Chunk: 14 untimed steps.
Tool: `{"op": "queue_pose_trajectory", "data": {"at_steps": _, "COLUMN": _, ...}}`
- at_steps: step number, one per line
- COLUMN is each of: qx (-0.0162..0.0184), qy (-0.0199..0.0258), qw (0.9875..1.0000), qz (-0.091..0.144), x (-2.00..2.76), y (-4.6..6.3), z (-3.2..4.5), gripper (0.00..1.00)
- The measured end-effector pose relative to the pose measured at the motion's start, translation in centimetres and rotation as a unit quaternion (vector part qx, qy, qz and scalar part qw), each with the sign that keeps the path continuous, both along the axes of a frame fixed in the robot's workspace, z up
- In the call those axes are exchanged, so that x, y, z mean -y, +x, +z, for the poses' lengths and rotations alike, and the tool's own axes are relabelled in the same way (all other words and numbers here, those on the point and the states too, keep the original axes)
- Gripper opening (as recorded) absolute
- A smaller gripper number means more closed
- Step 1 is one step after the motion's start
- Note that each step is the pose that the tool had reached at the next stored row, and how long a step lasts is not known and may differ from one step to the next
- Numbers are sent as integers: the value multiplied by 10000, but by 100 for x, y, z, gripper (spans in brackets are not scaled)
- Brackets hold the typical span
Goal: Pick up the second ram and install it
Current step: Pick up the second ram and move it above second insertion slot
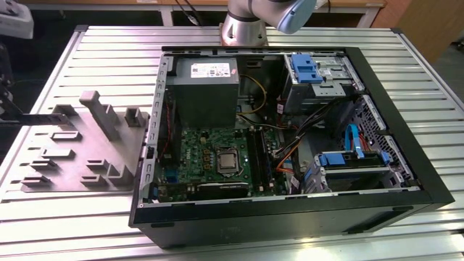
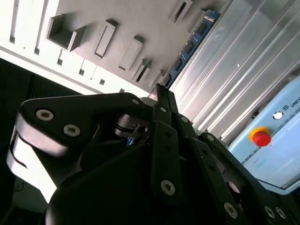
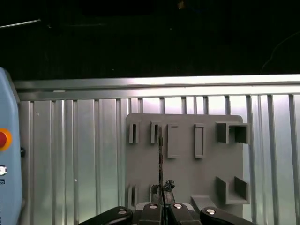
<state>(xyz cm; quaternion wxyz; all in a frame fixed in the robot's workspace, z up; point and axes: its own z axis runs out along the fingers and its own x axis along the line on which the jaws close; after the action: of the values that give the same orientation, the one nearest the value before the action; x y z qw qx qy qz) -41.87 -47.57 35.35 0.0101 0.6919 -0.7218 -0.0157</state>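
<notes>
- Blue-green, long, thin circuit-board strip (image 2: 191,46) with dark chips is held in the air over the grey slotted plastic fixture plate (image 3: 187,173) on the ribbed metal desk (image 3: 70,154).
- Black pincer (image 2: 161,93) is narrow, clamped on the strip's near end.

On the counter (image 1: 108,60): computer case (image 1: 290,217), fixture plate (image 1: 76,147) just beside it at the exterior view's left; the second ram (image 3: 161,154) is held in the gripper, out of the plate's slots.

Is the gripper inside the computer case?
No; in the first wrist view the gripper hangs over the grey fixture plate.
</notes>
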Motion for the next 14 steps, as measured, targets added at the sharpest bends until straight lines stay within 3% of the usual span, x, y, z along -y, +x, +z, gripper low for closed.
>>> {"op": "queue_pose_trajectory", "data": {"at_steps": 1, "qx": 1, "qy": 0, "qw": 10000, "qz": 0, "x": 0, "y": 0, "z": 47, "gripper": 11}}
{"op": "queue_pose_trajectory", "data": {"at_steps": 2, "qx": 0, "qy": 0, "qw": 10000, "qz": 0, "x": 0, "y": 0, "z": 142, "gripper": 11}}
{"op": "queue_pose_trajectory", "data": {"at_steps": 7, "qx": 0, "qy": 0, "qw": 10000, "qz": 0, "x": 0, "y": 0, "z": 359, "gripper": 11}}
{"op": "queue_pose_trajectory", "data": {"at_steps": 14, "qx": 0, "qy": -1, "qw": 10000, "qz": 1, "x": 0, "y": 8, "z": 369, "gripper": 11}}
